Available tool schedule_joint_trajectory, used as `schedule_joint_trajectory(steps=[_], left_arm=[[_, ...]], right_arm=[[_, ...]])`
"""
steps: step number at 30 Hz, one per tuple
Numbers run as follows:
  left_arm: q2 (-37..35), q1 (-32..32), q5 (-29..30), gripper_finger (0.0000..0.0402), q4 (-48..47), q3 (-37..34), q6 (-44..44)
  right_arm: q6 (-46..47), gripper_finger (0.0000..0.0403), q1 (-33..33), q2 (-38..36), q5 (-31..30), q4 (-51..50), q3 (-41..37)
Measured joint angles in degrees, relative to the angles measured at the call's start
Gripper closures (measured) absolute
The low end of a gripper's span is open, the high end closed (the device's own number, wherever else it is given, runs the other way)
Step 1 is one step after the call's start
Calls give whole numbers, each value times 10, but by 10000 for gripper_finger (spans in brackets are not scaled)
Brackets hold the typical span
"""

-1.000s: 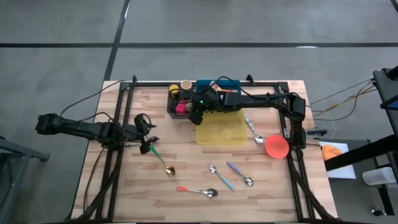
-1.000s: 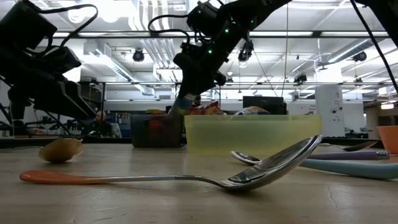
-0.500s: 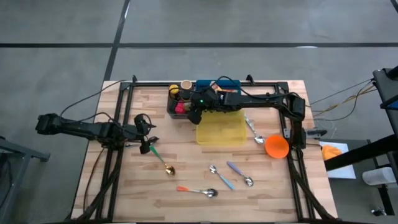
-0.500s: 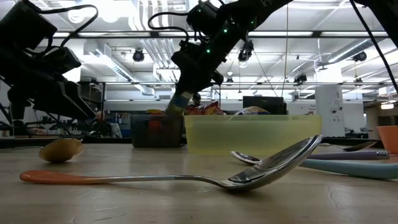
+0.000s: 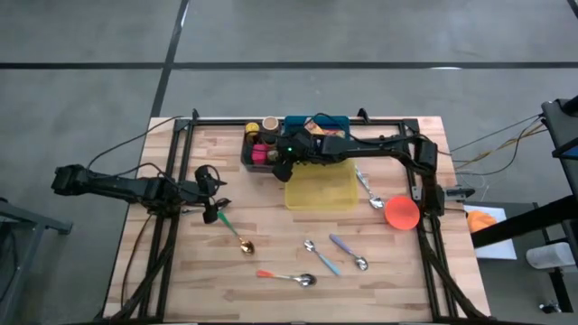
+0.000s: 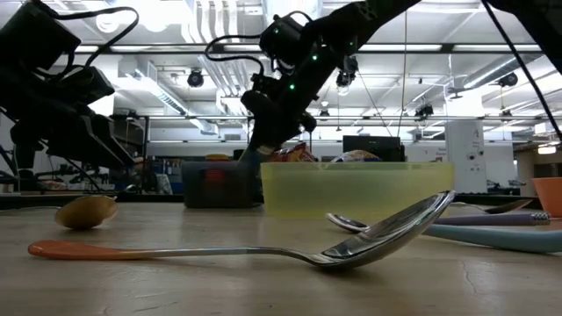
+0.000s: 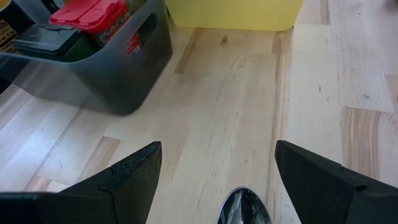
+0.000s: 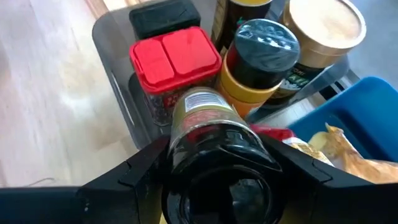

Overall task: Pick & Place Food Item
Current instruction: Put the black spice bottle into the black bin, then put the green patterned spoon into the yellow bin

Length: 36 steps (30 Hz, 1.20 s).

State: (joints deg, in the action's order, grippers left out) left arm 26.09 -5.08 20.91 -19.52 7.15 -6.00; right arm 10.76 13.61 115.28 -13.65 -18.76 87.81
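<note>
My right gripper (image 5: 283, 163) is shut on a glass spice jar (image 8: 205, 118) with a black cap and a red-and-white label. It holds the jar over the dark grey bin (image 5: 256, 155) at the table's far side. The jar's lower end points into the bin beside a red-lidded box (image 8: 174, 59). In the low view the gripper (image 6: 268, 123) hangs just above the bin (image 6: 219, 184). At the table's left, my left gripper (image 5: 213, 209) waits open, low over the end of a spoon (image 7: 244, 208). My right gripper pinches the jar between its two fingers, one on each side of the jar's upper body just under the black cap (image 8: 186, 146). The fingers slant down from the table's right side. The jar hangs tilted, bottom end lowest; whether it touches the bin's contents I cannot tell.
The grey bin also holds a yellow jar with a black lid (image 8: 261, 53), a tan-lidded can (image 8: 323, 25) and a black box (image 8: 165, 15). A blue bin (image 5: 316, 123) stands beside it, a yellow container (image 5: 321, 187) in front. An orange bowl (image 5: 401, 212) and several spoons (image 5: 298, 277) lie nearer.
My right gripper has sunk a little toward the grey bin with the jar, which now shows lower against the bin in the low view. The grip has stayed the same.
</note>
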Motion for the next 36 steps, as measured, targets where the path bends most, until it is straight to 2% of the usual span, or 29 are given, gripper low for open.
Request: schedule_joint_trajectory(steps=[19,23,29,36], left_arm=[[0,0,0,85,-1,0,0],[0,0,0,85,-1,0,0],[0,0,0,85,-1,0,0],[0,0,0,85,-1,0,0]], right_arm=[[-5,180,0,-7,5,5,0],[-26,144,-1,-7,2,12,0],[11,72,2,-7,2,12,0],[13,58,2,-7,2,12,0]])
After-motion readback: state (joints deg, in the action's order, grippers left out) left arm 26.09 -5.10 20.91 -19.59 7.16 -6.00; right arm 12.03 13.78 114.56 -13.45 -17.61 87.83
